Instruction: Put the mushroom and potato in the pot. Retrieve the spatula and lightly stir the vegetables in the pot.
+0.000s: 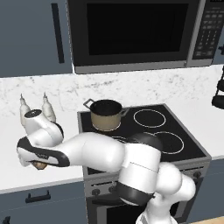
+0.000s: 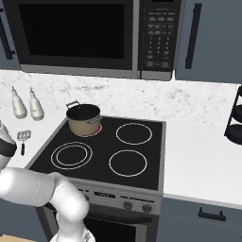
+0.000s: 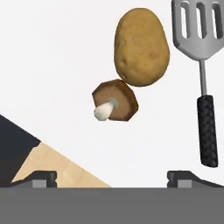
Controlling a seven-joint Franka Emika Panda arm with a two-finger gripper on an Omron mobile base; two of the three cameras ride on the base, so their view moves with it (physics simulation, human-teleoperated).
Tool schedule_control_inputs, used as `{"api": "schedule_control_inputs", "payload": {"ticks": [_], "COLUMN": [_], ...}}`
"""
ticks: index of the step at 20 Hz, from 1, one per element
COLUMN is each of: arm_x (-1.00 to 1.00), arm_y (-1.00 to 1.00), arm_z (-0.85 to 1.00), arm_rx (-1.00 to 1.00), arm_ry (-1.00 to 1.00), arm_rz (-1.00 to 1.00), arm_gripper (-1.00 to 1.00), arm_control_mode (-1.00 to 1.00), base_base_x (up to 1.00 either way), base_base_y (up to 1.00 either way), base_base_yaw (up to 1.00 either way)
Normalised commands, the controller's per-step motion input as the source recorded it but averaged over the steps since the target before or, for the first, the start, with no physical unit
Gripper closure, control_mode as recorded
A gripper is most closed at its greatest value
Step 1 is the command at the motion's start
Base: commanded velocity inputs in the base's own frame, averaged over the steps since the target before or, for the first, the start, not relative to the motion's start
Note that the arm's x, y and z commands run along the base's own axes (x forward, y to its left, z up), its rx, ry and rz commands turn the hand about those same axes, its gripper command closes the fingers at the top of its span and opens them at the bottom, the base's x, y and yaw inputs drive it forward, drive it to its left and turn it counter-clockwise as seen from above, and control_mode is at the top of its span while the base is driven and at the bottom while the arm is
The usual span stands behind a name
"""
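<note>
Tan pot, left base view: pot [image 1: 106, 114] sits on the upper-left burner of the black glass stove [image 1: 175, 127], centre of frame; dark rim, dark inside, grey loop handles, nothing to be seen in it from this angle.
Arm, left base view: glossy white arm sweeps to the lower left over the pale counter [image 1: 8, 166]; a sliver of brown peeks out under the hand, too little to name.
Background, left base view: two bottles [image 1: 47, 108] stand by the marbled wall at left, a microwave [image 1: 135, 30] hangs above.
Right base view, pot: same pot [image 2: 85, 120] at centre-left, matte tan wall, interior dark, no vegetables to be made out.
Right base view, spatula: spatula [image 2: 22, 139] lies flat on the counter at the left edge, well apart from the pot, untouched.
Hand view, vegetables: potato [image 3: 141, 47], golden, smooth-skinned oval, upper centre; mushroom [image 3: 114, 100] touching its lower end, brown cap, pale stubby stem toward the lower left. Both lie on the white counter.
Hand view, spatula: slotted silver head upper right, thin ribbed black handle running down the right side, just beside the potato.
Hand view, gripper: gripper [image 3: 112, 177] spread wide at the bottom edge, holding nothing.
Progress: by my read nothing is done yet, so both vegetables are left to go in, then fetching the spatula and stirring.
</note>
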Motion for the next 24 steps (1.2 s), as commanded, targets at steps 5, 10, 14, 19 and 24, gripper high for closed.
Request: {"api": "schedule_control_inputs", "payload": {"ticks": [5,10,14,19,24], "arm_x": [0.03,0.08,0.16,0.02,0.14], "arm_y": [0.01,0.04,0.0,0.0,0.02], "arm_z": [-0.17,-0.18,-0.3,-0.24,-0.18], "arm_rx": [-0.01,0.0,0.0,0.0,0.0], "arm_ry": [0.0,0.0,-0.01,-0.05,-0.05], "arm_rz": [-0.11,-0.02,-0.07,-0.06,-0.02], "arm_gripper": [-1.0,-1.0,-1.0,-1.0,-1.0], "arm_control_mode": [-1.0,-1.0,-1.0,-1.0,-1.0], "base_base_x": [0.0,0.0,0.0,0.0,0.0], "base_base_y": [0.0,0.0,0.0,0.0,0.0], "base_base_yaw": [0.0,0.0,0.0,0.0,0.0]}}
